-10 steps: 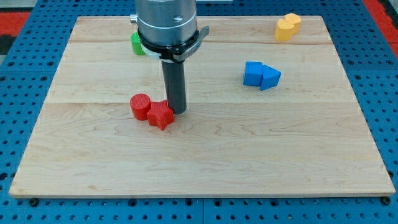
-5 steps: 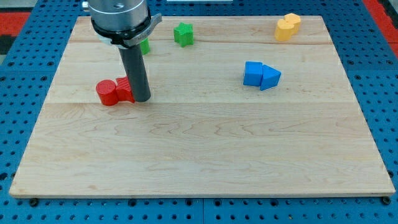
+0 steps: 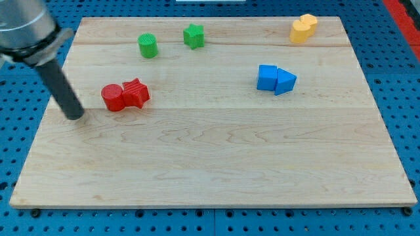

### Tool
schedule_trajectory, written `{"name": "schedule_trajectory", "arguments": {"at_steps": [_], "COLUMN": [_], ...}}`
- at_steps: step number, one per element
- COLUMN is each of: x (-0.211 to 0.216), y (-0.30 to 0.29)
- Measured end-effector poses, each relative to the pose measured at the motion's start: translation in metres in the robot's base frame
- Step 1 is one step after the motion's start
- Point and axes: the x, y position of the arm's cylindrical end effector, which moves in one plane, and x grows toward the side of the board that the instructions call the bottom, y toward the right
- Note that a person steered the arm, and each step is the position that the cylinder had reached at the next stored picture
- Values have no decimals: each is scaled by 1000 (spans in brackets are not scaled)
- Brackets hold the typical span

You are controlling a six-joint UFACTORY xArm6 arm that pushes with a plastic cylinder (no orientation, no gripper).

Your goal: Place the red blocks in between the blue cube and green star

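Two red blocks touch on the board's left half: a red cylinder (image 3: 113,98) and, right of it, a red star-like block (image 3: 136,92). My tip (image 3: 76,117) rests on the board to the left of and a little below the red cylinder, apart from it. A green star (image 3: 193,36) lies near the view's top, centre-left. A blue cube (image 3: 266,77) sits on the right half, touching a blue triangular block (image 3: 285,81).
A green cylinder (image 3: 148,46) stands left of the green star. Two yellow blocks (image 3: 303,28) sit together at the top right. The wooden board (image 3: 210,164) lies on a blue pegboard table.
The tip pushed the two red blocks left and up, then left them and swung round to their left side. The arm no longer hides the green blocks.
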Motion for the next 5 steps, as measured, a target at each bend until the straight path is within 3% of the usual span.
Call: {"name": "schedule_trajectory", "arguments": {"at_steps": [2,5], "x": [-20,-21], "y": [15,91]}}
